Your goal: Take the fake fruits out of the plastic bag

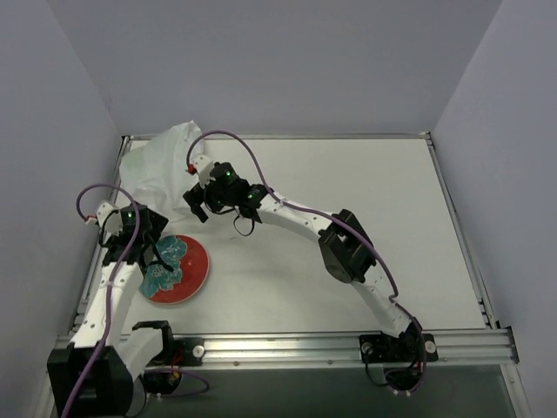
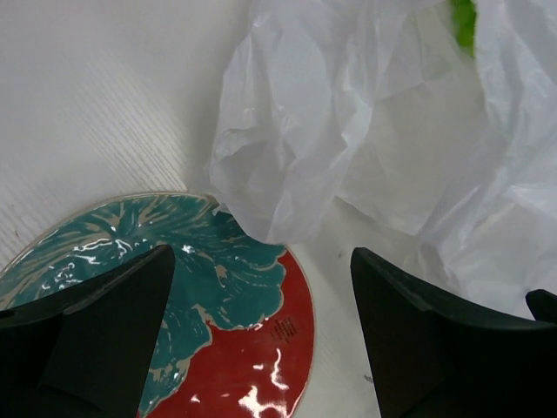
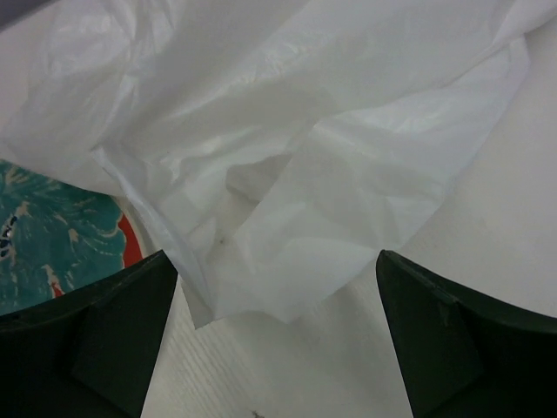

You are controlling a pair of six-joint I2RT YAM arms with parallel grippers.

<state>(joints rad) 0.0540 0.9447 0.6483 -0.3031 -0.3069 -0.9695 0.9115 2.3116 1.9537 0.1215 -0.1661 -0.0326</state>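
The white wrinkled plastic bag [image 1: 161, 165] lies at the far left of the table. It also fills the upper right of the left wrist view [image 2: 383, 148] and the top of the right wrist view [image 3: 305, 148]. A small bright green patch of a fake fruit [image 2: 464, 22] shows through the film; the other fruits are hidden. My left gripper [image 1: 158, 248] is open and empty over the plate's far edge, with the bag just ahead of it [image 2: 261, 331]. My right gripper [image 1: 202, 202] is open and empty, just short of the bag's near edge [image 3: 274, 340].
A round red-rimmed plate with a teal pattern [image 1: 193, 277] lies at the front left, with the bag's corner over its far edge [image 2: 261, 348]; its rim shows in the right wrist view [image 3: 130, 239]. Grey walls close in the table on the left, back and right.
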